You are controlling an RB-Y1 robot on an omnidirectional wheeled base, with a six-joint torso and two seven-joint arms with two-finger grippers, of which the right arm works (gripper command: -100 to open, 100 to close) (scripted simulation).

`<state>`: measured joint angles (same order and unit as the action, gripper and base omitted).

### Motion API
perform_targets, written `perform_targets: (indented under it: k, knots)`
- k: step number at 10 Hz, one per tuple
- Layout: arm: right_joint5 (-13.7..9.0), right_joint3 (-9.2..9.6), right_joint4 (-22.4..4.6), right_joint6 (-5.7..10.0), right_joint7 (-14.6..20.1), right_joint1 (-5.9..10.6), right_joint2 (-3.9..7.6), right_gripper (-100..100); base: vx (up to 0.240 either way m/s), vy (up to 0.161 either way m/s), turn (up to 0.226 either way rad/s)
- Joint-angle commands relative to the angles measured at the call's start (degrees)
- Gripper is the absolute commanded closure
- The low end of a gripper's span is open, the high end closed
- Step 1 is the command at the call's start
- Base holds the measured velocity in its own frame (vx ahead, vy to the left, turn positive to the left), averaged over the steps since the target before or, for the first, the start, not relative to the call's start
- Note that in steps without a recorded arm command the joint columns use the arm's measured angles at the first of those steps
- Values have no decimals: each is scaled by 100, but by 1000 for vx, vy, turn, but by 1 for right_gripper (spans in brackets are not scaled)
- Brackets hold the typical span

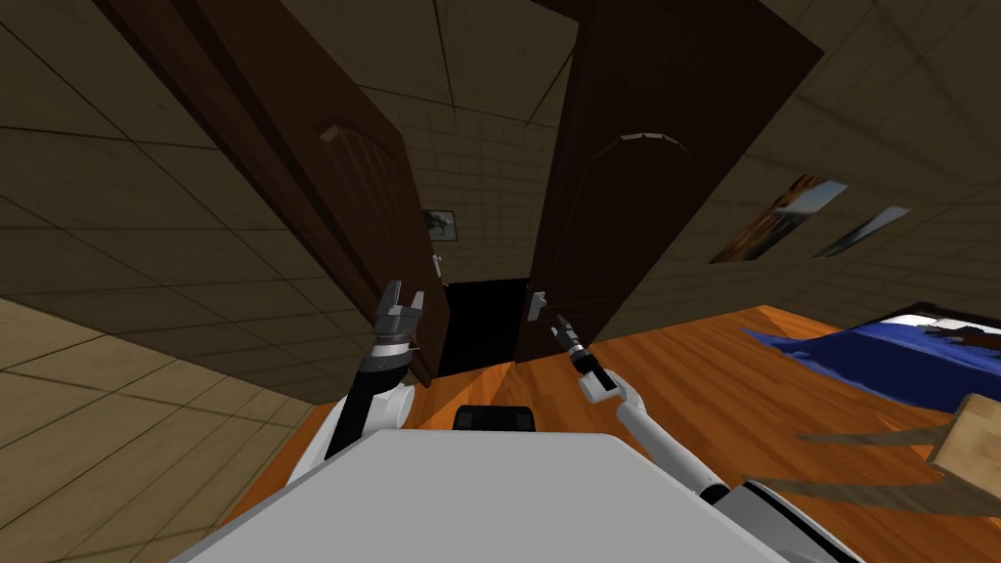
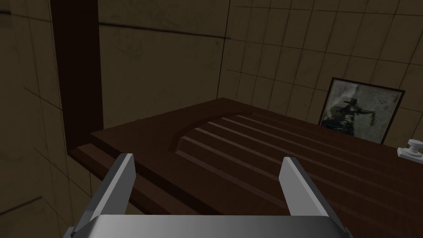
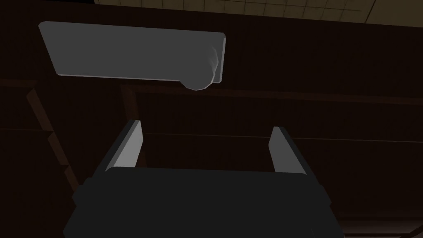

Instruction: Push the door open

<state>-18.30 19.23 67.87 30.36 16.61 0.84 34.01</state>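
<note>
While the right gripper [image 3: 204, 128] holds its two thin blade fingers spread wide and empty, a flat grey rectangular handle plate [image 3: 132, 51] with a rounded knob lies just beyond the fingertips. The plate is mounted on the right door leaf [image 3: 289, 103], dark brown with recessed panels. The left gripper [image 2: 208, 159], equally spread and empty, faces the left door leaf [image 2: 268, 165], which has a grooved arched panel. Between the leaves shows a black area [image 1: 484, 323].
</note>
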Motion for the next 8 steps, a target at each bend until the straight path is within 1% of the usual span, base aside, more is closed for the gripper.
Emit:
perform_targets:
  k: [1, 2, 3, 8]
  knots:
    - [0, 0, 0, 0, 0, 0, 0, -100, 48, -33, 20]
    - [12, -41, -90, -26, -10, 65, -57, -100, 136, -16, 53]
    - [17, -54, -113, -32, -17, 82, -77, -100, 230, 0, 73]
    - [68, -190, -350, -103, -93, 254, -283, -100, 188, 9, 58]
